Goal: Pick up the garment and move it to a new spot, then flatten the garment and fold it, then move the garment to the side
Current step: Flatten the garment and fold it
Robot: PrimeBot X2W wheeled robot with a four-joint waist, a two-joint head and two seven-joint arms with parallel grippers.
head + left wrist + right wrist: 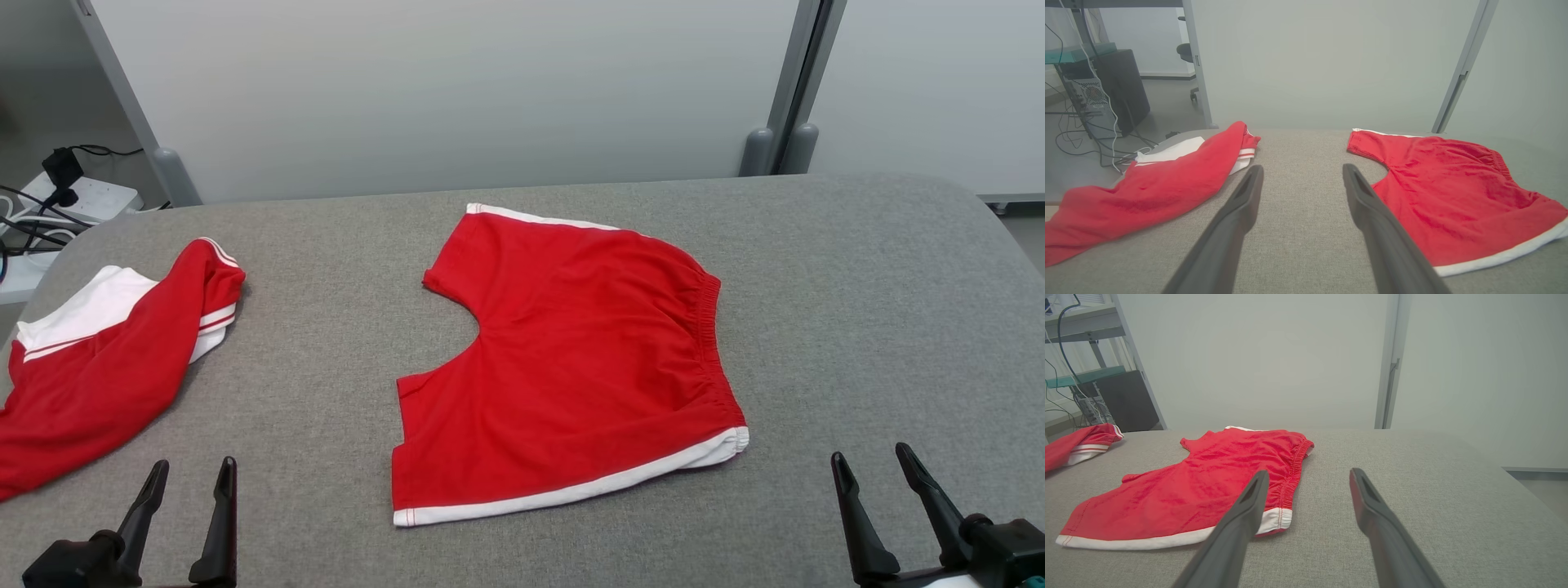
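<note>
The garment (pixel 571 359) is a pair of red shorts with white side stripes, lying flat in the middle of the grey table (pixel 857 310), waistband to the right. The shorts (pixel 1453 196) also lie right of my left fingers, and the shorts (pixel 1200 490) lie left of my right fingers. My left gripper (pixel 189 475) hovers open at the near left edge, apart from the cloth. My right gripper (pixel 872 459) hovers open at the near right, just off the waistband corner. Nothing sits between either pair of fingers.
A second red and white garment (pixel 106 359) lies crumpled at the table's left edge, partly hanging over it. A power strip with cables (pixel 73 200) sits on the floor beyond the left corner. Grey partition panels (pixel 457 90) stand behind the table.
</note>
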